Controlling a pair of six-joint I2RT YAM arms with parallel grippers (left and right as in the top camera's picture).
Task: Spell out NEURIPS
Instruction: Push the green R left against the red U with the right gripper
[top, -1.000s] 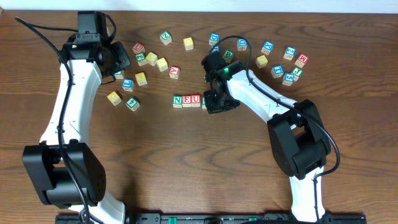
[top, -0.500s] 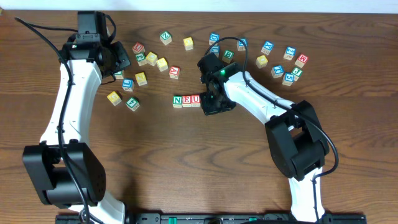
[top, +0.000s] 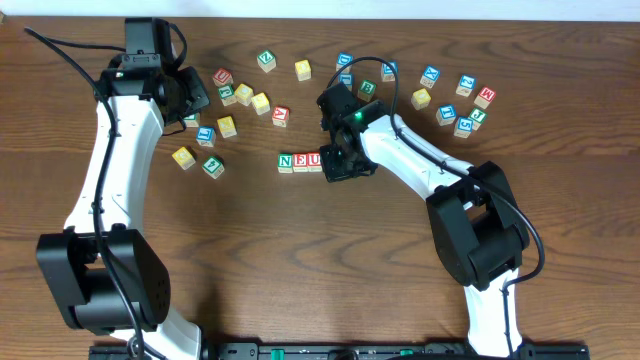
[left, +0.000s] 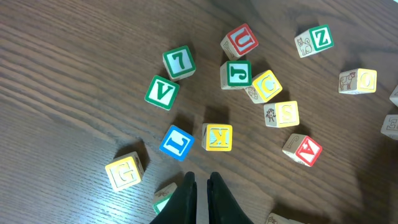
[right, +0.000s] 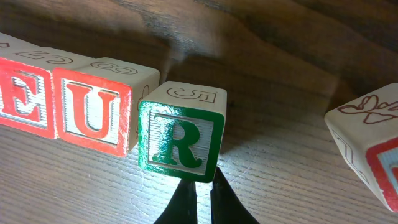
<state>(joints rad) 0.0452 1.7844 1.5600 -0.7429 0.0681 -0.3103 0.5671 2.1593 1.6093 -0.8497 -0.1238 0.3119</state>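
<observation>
You see the right gripper (right: 200, 184), fingers clenched on nothing, tips at the green R cube (right: 180, 140) just beside the red U cube (right: 93, 112); the left gripper (left: 201, 182), likewise clenched, hangs near the yellow K cube (left: 217, 137).

Overhead looks straight down; right wrist sits close, sharing the U cube (right: 93, 112).

red e cube (right: 18, 102), red u cube (right: 93, 113), green r cube (right: 180, 144) — a 5 on its side.
</observation>
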